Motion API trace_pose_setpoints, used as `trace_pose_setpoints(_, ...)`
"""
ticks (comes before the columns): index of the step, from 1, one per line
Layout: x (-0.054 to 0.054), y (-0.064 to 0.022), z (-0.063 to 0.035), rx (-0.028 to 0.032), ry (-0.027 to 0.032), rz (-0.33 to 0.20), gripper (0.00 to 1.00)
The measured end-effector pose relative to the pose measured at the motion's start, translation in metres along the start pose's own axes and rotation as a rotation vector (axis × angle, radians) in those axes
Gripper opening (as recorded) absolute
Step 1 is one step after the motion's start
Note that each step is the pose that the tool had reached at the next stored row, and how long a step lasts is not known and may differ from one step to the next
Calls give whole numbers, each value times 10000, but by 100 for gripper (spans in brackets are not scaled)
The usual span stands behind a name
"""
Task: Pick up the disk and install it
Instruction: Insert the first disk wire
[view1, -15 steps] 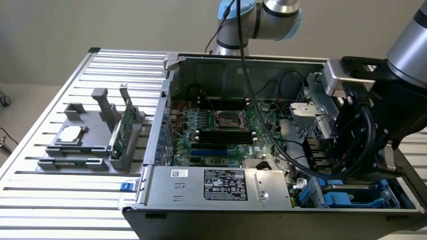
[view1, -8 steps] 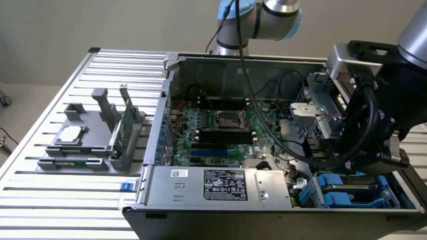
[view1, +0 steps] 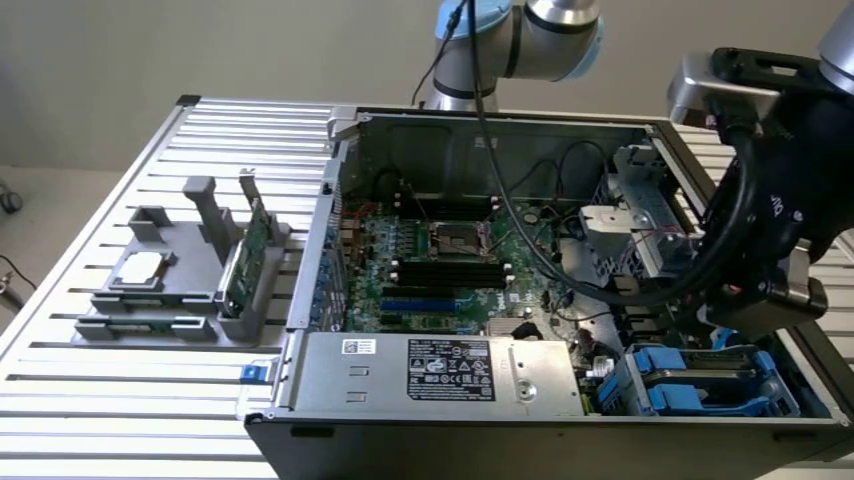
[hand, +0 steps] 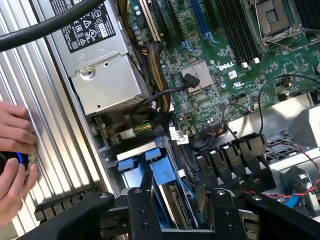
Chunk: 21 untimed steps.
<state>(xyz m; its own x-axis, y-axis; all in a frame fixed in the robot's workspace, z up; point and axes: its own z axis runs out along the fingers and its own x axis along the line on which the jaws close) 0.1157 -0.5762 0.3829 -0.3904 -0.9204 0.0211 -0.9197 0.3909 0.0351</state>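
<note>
Gripper part open, holds nothing, over disk. Disk prob. heavy, rigid, shock-sensitive; grip by blue carrier sides.

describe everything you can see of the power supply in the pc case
The power supply is a silver sheet-metal box lying flat along the near edge of the open computer case in the exterior view, beside the motherboard. Its top carries a black label with white markings and a small white sticker. In the wrist view, a bundle of yellow and black wires leaves one end toward the board.
</note>
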Motion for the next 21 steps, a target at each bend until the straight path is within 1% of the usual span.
trace_pose_setpoints(9,0,0,-2,-23,-42,1115,47)
trace_pose_setpoints(11,0,0,-1,-29,-52,1364,45)
trace_pose_setpoints(12,0,0,-2,-31,-56,1470,38)
trace_pose_setpoints(21,-1,-1,-2,-49,-86,2332,38)
